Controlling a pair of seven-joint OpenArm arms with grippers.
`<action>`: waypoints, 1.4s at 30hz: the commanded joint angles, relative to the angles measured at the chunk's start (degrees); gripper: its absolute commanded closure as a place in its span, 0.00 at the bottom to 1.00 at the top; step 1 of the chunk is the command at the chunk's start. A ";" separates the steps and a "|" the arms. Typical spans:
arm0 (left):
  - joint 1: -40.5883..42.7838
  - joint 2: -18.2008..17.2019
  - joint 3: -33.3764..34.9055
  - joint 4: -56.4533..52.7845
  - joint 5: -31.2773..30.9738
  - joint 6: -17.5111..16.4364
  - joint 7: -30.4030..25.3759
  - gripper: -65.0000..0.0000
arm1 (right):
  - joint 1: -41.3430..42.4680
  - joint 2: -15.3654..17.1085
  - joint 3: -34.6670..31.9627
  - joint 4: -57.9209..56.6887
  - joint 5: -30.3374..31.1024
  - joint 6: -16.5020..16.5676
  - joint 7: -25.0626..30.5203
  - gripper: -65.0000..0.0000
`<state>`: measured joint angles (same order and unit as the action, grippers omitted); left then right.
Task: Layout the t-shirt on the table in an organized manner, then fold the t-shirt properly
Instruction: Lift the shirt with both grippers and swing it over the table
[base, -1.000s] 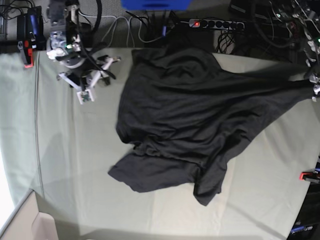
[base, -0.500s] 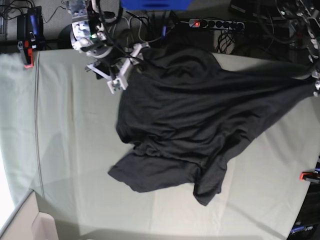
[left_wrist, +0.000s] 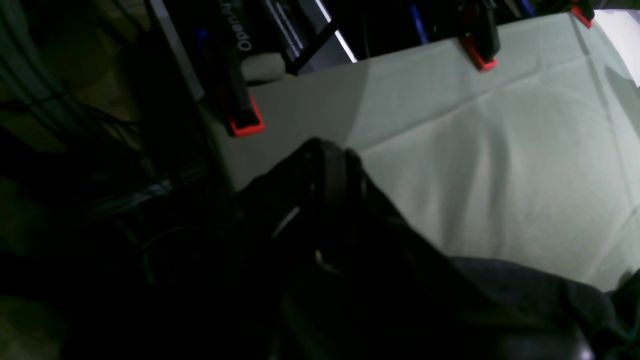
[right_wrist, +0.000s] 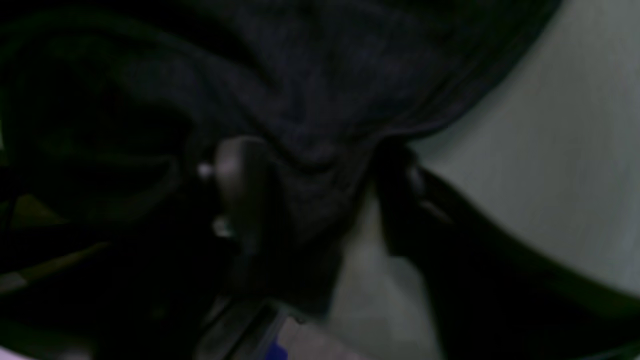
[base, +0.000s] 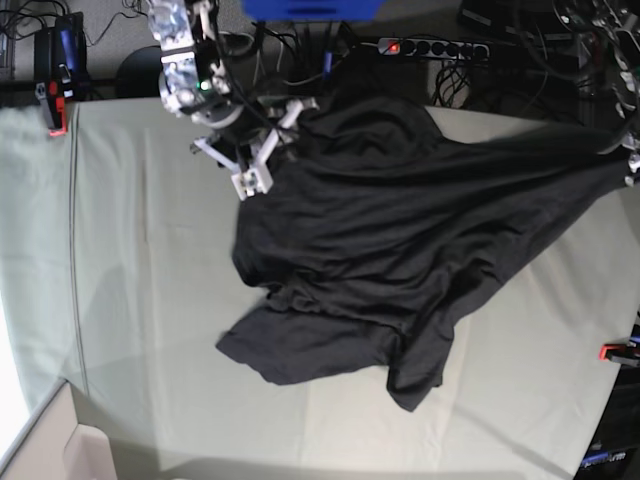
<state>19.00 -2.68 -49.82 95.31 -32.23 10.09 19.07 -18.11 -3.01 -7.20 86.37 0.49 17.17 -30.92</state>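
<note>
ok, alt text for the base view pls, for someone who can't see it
A crumpled black t-shirt lies spread across a pale green table. The right hand sits at the shirt's upper left edge, and the left hand pulls a corner taut at the right edge. Cables and a power strip run behind the table.

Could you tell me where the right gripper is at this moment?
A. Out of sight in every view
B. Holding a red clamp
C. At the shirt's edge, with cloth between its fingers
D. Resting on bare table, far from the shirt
C: in the right wrist view the t-shirt hangs down between the fingers of the right gripper, and the base view shows it at the shirt's upper corner.
</note>
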 joint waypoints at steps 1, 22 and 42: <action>0.03 -0.71 -0.51 1.09 0.27 -0.11 -1.62 1.00 | -0.13 -0.20 -0.05 0.01 0.34 0.19 -0.69 0.69; -8.50 -2.29 6.61 13.92 0.27 -0.11 -1.62 1.00 | -5.23 4.81 23.86 30.34 0.34 0.37 -0.42 1.00; -34.61 -8.71 34.75 -2.78 13.20 -0.11 -1.62 1.00 | 16.57 11.75 27.47 29.81 6.59 0.37 -2.71 1.00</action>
<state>-13.89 -10.66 -14.87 91.26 -19.55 10.11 19.57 -2.50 8.05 19.99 115.18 7.03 18.04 -35.88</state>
